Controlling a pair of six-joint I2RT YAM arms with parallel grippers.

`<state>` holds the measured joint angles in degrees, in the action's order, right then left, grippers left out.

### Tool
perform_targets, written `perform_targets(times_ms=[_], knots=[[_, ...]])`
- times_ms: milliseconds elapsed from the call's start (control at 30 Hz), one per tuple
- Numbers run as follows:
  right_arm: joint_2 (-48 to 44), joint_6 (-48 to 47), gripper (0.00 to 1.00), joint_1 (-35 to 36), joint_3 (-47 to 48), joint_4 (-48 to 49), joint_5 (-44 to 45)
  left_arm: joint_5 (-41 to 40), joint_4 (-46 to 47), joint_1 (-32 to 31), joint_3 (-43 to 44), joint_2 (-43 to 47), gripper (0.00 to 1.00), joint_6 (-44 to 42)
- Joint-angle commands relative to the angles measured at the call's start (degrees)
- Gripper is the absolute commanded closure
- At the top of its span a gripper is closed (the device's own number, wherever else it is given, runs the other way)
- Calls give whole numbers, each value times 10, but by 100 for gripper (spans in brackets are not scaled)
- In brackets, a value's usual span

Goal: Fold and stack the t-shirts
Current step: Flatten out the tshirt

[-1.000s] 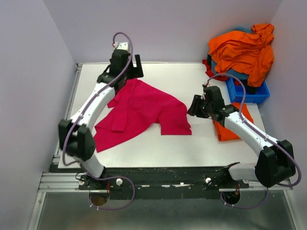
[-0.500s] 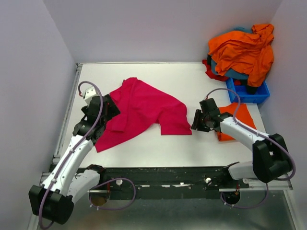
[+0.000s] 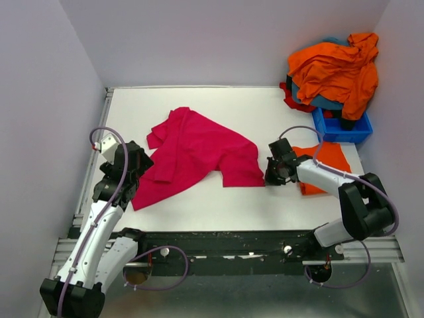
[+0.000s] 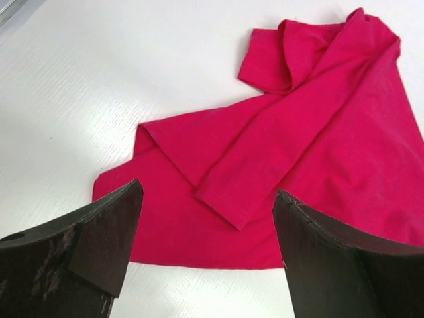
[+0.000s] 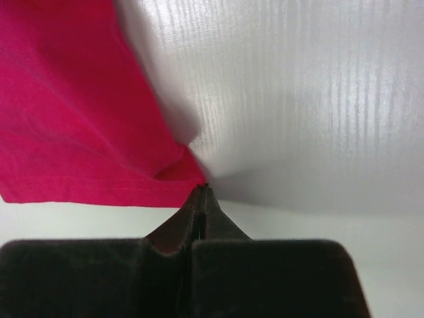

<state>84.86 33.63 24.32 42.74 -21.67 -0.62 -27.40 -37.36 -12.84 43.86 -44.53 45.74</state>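
A magenta-pink t-shirt (image 3: 199, 149) (image 4: 318, 132) lies crumpled and partly folded over itself in the middle of the white table (image 3: 252, 106). My right gripper (image 3: 268, 177) (image 5: 202, 189) is down at its near right corner, jaws shut, pinching the tip of that hem corner (image 5: 179, 179), which rises a little off the table. My left gripper (image 3: 139, 161) (image 4: 207, 189) hovers open over the shirt's near left hem, nothing between its fingers. A folded orange t-shirt (image 3: 328, 162) lies flat at the right, partly under my right arm.
A blue bin (image 3: 344, 129) stands at the back right corner, heaped with an orange t-shirt (image 3: 338, 66), a teal one (image 3: 324, 103) and a red one (image 3: 291, 99). Walls close in the table at the left, back and right.
My left arm swung back from the far side to the shirt's near left edge. My right gripper dropped to the shirt's right corner and shut on it.
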Motion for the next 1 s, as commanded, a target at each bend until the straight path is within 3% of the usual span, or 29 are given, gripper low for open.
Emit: perform_targets(times_ms=[0,200,400,533,967], knots=[[-35,17,99,2,14,-27,61,1,1,12,-28,-10,9,18],[-169,28,99,-44,18,-65,99,28,44,15,-52,-66,10,19],[-310,46,99,-51,-20,-69,155,130,132,15,-63,-126,22,-40],[-302,40,99,-51,-24,-70,119,184,161,12,-69,-144,24,-28],[-265,28,99,-51,-42,-37,76,119,162,8,-113,-171,27,20]])
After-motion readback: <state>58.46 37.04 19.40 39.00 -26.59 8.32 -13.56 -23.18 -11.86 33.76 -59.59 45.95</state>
